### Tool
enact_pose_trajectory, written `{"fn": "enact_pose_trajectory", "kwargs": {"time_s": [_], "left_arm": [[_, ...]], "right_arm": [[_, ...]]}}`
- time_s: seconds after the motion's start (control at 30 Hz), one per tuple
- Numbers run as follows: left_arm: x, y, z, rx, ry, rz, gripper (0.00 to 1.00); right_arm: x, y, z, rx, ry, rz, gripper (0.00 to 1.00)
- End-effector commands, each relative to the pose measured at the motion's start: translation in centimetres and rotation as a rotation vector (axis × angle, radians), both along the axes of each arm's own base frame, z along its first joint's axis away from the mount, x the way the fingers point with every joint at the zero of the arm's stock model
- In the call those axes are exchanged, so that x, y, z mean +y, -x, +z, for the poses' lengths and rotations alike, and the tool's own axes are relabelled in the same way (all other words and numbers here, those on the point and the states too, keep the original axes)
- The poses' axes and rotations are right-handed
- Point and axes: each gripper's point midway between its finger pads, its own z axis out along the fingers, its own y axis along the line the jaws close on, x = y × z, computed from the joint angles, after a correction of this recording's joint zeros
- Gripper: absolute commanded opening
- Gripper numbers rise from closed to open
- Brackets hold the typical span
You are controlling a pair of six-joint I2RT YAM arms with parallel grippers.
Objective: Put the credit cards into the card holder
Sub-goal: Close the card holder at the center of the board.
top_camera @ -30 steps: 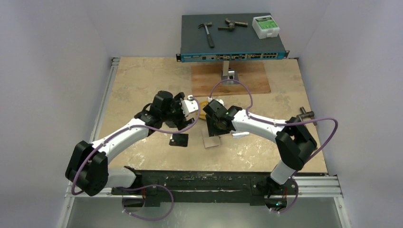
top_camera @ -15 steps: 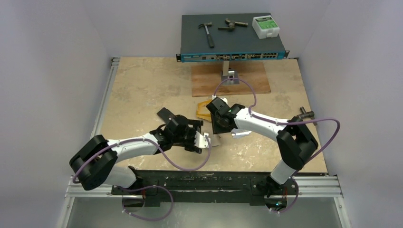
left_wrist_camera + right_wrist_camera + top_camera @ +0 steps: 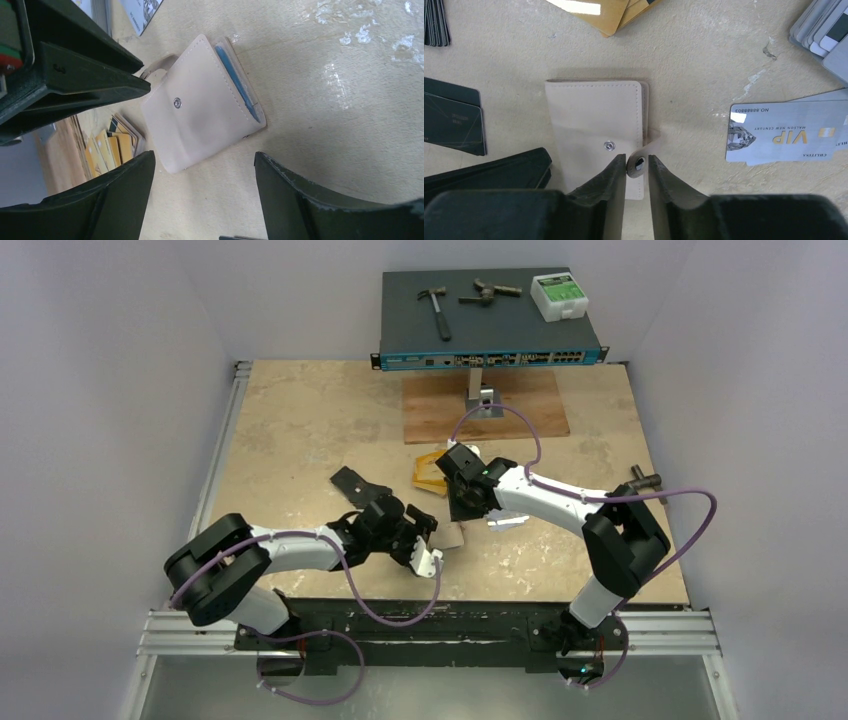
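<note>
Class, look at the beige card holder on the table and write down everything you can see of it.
The card holder is a pale beige, leather-looking bifold with stitched edges, folded shut and lying flat on the table. A metal snap stud sits on its top face. Its snap tab is unfastened, curled upward and between the right claw's still-open fingers. In the left wrist view, blue pocket edges peek from one side. The open left claw hangs above it, not touching.
</note>
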Motion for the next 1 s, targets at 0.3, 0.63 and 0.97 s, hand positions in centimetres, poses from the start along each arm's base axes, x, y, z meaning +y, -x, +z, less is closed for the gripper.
{"fn": "enact_pose_trajectory", "kwargs": {"time_s": [0.3, 0.63, 0.97], "left_arm": [[-1.5, 1.6, -0.4, 0.022, -0.063, -0.183, 0.54], [-1.3, 1.7, -1.7, 0.028, -0.140, -0.233, 0.47], [-1.3, 1.5, -2.1, 0.024, -0.161, -0.246, 0.44]], "right_arm": [[-0.9, -0.2, 0.5, -0.013, 0.007, -0.026, 0.05], [-3.0, -0.3, 0.2, -0.016, 0.083, -0.063, 0.00], [0.5, -0.1, 0.8, 0.020, -0.098, -0.026, 0.00]]}}
